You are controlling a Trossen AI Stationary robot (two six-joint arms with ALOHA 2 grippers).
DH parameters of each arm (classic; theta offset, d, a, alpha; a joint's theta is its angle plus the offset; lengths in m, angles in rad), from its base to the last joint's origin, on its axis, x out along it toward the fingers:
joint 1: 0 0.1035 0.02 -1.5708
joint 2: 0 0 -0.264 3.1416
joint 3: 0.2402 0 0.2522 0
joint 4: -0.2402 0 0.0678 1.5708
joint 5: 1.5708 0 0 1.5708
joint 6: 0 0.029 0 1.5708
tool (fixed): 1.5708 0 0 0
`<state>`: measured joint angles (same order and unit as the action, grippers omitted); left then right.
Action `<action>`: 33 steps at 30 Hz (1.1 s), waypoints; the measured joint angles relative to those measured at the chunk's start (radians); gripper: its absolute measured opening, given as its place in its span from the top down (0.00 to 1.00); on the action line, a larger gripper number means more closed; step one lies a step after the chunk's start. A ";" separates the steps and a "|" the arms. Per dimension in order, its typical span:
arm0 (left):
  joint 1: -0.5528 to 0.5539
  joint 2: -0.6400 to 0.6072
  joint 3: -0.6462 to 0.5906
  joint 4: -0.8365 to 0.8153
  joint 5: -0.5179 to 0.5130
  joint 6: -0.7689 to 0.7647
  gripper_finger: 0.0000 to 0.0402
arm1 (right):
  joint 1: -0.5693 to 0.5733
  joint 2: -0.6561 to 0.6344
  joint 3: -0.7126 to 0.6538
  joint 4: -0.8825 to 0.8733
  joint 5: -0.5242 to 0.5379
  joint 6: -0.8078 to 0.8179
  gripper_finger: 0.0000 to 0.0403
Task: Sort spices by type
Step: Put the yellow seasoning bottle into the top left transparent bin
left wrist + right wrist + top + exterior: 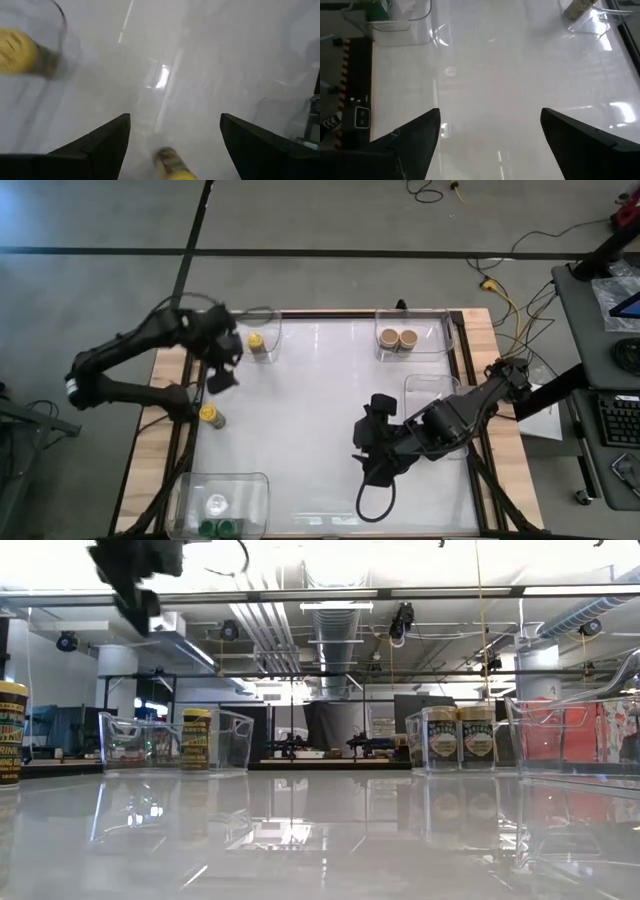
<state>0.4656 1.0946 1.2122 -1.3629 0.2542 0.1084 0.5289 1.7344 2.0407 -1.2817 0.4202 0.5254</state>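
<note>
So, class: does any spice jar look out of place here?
One yellow-lidded jar stands alone on the bare table by its left edge, outside any tray; its match sits in the far-left tray. The left gripper hovers open between them.

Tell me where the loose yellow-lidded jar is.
High view: the loose yellow-lidded jar stands on the table's left edge, outside any tray, just below the open left gripper.

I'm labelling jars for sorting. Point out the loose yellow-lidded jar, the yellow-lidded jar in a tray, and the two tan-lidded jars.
loose yellow-lidded jar (209,413): high view, its lid.
yellow-lidded jar in the tray (256,340): high view, its lid.
tan-lidded jars (389,337): high view, the left jar's lid.
</note>
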 joint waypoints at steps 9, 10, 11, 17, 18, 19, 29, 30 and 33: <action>-0.495 -0.107 -0.119 0.000 -0.167 -0.667 0.27 | -0.047 0.000 -0.001 0.029 0.003 -0.003 0.12; -0.539 -0.107 -0.135 0.000 -0.175 -0.727 0.27 | -0.049 0.000 -0.001 0.039 0.003 -0.007 0.12; -0.579 -0.107 -0.152 -0.001 -0.186 -0.780 0.27 | -0.048 0.000 -0.001 0.045 0.002 -0.011 0.12; -0.687 -0.088 -0.228 -0.009 -0.239 -1.012 0.27 | -0.048 0.000 -0.001 0.046 0.001 -0.014 0.12; -0.684 -0.085 -0.236 -0.010 -0.241 -1.032 0.27 | -0.048 0.000 -0.001 0.045 0.001 -0.014 0.12; -0.678 -0.081 -0.243 -0.012 -0.241 -1.046 0.26 | -0.048 0.000 -0.001 0.045 0.001 -0.014 0.12; -0.569 -0.015 -0.313 -0.158 -0.236 -1.015 0.21 | -0.047 0.000 -0.001 0.046 0.000 -0.029 0.12; -0.559 -0.014 -0.316 -0.143 -0.211 -1.015 0.21 | -0.047 0.000 -0.001 0.046 0.000 -0.028 0.12; -0.534 -0.005 -0.320 -0.115 -0.179 -1.021 0.21 | -0.047 0.000 -0.001 0.045 0.000 -0.028 0.12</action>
<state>-0.0682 1.0897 0.8918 -1.4776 0.0749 -0.9124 0.4816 1.7344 2.0396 -1.2362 0.4198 0.4969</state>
